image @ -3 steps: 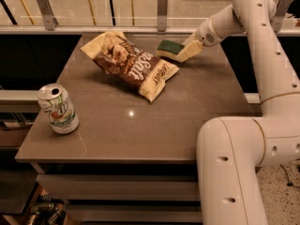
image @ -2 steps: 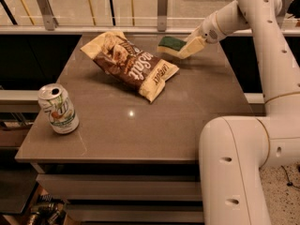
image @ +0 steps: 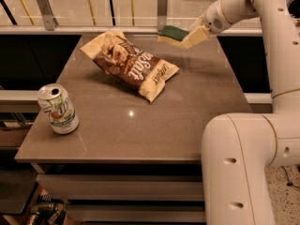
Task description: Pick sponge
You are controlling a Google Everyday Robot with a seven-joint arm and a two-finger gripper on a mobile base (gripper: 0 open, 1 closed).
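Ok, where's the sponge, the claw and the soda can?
sponge (image: 172, 32): camera view, its green top.
claw (image: 193, 36): camera view, between fingertips, by the sponge, upper right.
soda can (image: 58, 110): camera view, its label.

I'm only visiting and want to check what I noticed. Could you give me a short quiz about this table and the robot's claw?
1. Fill the gap: the claw, at the far edge of the table toward the right, grips the ____.
2. True or false: the can lies on its side.
3. What lies between the can and the claw? A) chip bag B) cup C) plate

Key: 1 sponge; 2 false, it stands upright near the front left corner; 3 A.
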